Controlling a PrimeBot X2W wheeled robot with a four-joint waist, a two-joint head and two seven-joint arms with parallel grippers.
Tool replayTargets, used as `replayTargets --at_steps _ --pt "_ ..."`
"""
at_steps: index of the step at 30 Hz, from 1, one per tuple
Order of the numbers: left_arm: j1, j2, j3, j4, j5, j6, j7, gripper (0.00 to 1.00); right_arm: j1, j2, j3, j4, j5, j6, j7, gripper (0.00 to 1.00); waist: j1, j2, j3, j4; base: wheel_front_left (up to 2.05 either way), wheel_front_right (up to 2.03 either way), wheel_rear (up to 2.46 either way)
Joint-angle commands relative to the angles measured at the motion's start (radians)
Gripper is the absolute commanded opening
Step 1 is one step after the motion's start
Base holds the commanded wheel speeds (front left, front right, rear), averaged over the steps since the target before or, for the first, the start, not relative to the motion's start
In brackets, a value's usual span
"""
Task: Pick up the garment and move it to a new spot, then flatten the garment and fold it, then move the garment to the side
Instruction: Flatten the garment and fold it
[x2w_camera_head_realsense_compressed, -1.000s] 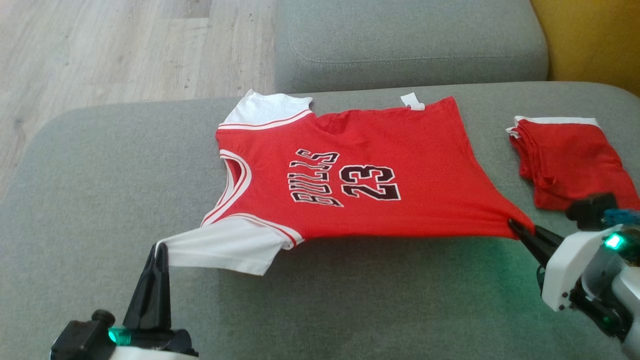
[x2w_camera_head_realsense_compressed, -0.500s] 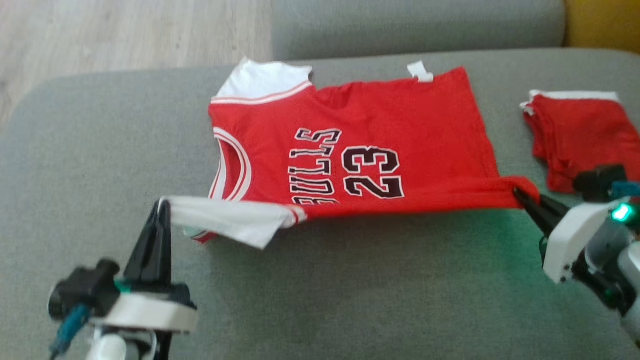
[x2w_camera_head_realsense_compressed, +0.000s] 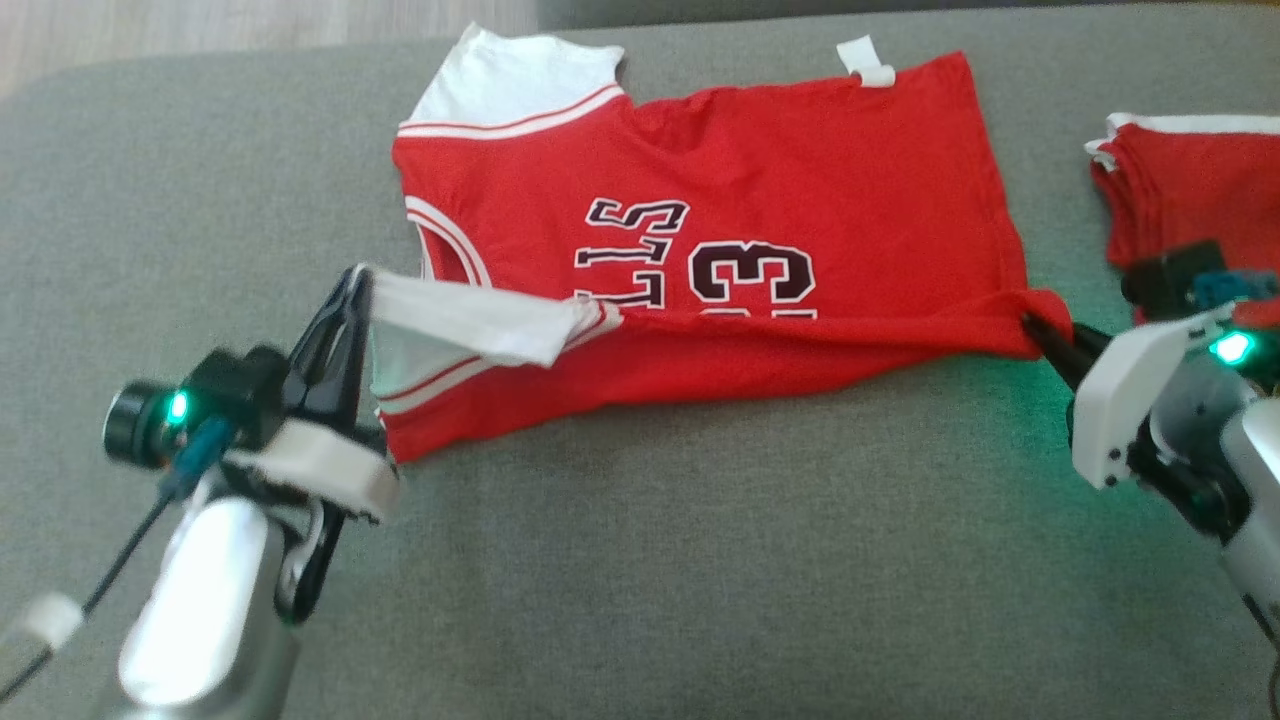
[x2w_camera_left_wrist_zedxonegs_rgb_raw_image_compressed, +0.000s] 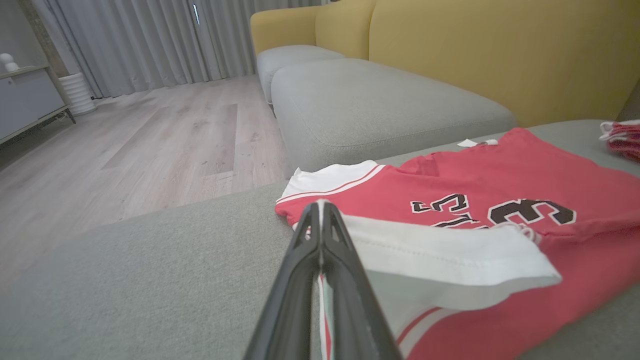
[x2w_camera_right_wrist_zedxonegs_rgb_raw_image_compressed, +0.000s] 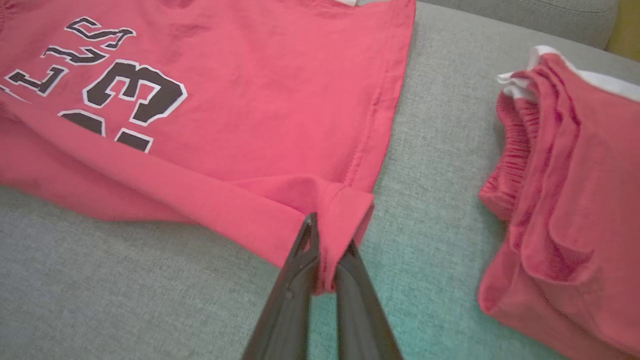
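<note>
The jersey (x2w_camera_head_realsense_compressed: 820, 180) lies on the grey sofa (x2w_camera_head_realsense_compressed: 700, 560), near edge raised. The left end effector (x2w_camera_head_realsense_compressed: 352, 285) pinches the sleeve (x2w_camera_head_realsense_compressed: 470, 325) and the right end effector (x2w_camera_head_realsense_compressed: 1035, 325) the hem corner (x2w_camera_head_realsense_compressed: 1005, 322) (both clamped). Carry both across evenly, edge taut, for a straight fold.

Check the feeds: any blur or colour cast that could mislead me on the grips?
Head view: the left forearm is motion-smeared, and green LED glow tints the cushion beside the right gripper. Left wrist view: sharp, even daylight on the jersey. Right wrist view: sharp, with a green cast by the fingers.
</note>
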Motion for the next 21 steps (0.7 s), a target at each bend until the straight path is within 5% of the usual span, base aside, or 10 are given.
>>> replayTargets --at_steps 1,9,10,11,12,13,21 --pt "-0.088 0.042 0.015 0.011 0.022 -0.011 0.000 0.00 -0.044 -0.008 0.009 -0.013 -0.003 -0.001 0.009 0.00 -0.0002 0.0000 0.018 0.000 0.00 0.00 0.00" --pt "-0.256 0.023 -0.038 0.186 0.054 -0.027 -0.029 0.00 -0.132 0.015 0.036 0.051 0.000 -0.001 0.016 0.00 -0.0002 0.0000 0.058 0.006 0.00 0.00 0.00" --pt "-0.279 0.016 -0.045 0.210 0.056 -0.028 -0.036 0.00 -0.146 0.018 0.034 0.065 -0.003 -0.001 0.007 0.14 -0.0002 0.0000 0.063 0.007 0.00 0.00 0.00" --pt "-0.301 0.009 -0.052 0.231 0.060 -0.030 -0.048 0.14 -0.160 0.021 0.025 0.081 -0.006 -0.001 -0.007 1.00 -0.0002 0.0000 0.066 0.008 0.00 0.00 0.00" --pt "-0.322 0.001 -0.055 0.253 0.060 -0.030 -0.062 0.89 -0.172 0.027 0.018 0.099 -0.009 -0.001 -0.018 1.00 -0.0002 0.0000 0.069 0.009 0.00 0.00 0.00" --pt "-0.340 -0.007 -0.055 0.274 0.058 -0.029 -0.074 1.00 -0.182 0.032 0.014 0.113 -0.011 -0.001 -0.029 1.00 -0.0002 0.0000 0.070 0.010 0.00 0.00 0.00" --pt "-0.392 -0.062 0.018 0.318 -0.002 0.024 -0.204 1.00 -0.222 0.073 -0.083 0.176 -0.041 -0.001 -0.254 1.00 -0.0002 0.0000 0.043 0.009 0.00 0.00 0.00"
